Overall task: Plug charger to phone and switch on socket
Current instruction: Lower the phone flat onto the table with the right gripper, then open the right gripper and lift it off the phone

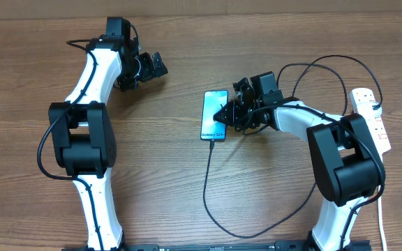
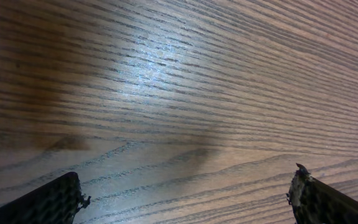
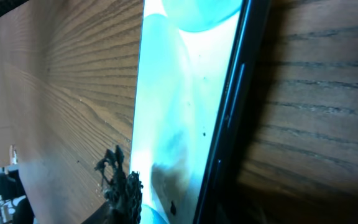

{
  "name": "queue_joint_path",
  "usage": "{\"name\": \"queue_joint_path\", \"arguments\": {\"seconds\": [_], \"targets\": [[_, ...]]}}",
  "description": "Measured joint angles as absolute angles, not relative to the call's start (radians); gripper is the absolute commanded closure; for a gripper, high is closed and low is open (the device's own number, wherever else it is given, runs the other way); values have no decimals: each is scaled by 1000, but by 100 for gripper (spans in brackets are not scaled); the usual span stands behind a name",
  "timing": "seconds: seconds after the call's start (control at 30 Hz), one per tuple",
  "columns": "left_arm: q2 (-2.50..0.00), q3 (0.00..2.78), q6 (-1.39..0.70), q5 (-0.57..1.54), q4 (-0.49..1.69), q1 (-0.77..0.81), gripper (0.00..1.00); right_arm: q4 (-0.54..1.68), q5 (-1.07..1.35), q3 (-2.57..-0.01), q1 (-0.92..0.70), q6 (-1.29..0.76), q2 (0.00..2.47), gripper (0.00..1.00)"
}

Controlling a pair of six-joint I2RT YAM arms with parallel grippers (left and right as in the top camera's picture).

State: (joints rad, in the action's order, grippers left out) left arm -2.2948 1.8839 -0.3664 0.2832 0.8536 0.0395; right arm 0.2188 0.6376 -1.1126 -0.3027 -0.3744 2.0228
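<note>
Near mid-counter, the phone is lying flat, a slim black-edged rectangle with a glossy turquoise screen facing up and small "Galaxy" lettering toward its near end. Up close in the right wrist view, the phone is filling the middle of the frame, with the glass smooth and bright and the dark side rail thin and straight.

The charger, a thin black cable, is meeting the phone's near short edge. Cannot tell whether the tip is fully seated. From there it is curving in a long loose sweep toward the right arm's base. Another thin black loop is arching behind the right arm toward the socket. The socket, a white oblong strip, is sitting at the right edge, with a thick white cord trailing toward the front.

The right gripper is sitting at the phone's right long edge. One rough black fingertip is showing over the screen. The jaws are standing slightly open.

The left gripper is hovering well apart, far left. Its jaws are standing wide apart over bare wood, holding nothing.

The counter is brown wood with strong, wavy grain.
</note>
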Motion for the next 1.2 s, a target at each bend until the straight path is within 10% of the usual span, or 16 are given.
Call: {"name": "queue_joint_path", "arguments": {"seconds": [1.2], "targets": [[-2295, 1884, -366, 283, 854, 39, 0, 320, 469, -1124, -234, -362, 1962, 55]]}}
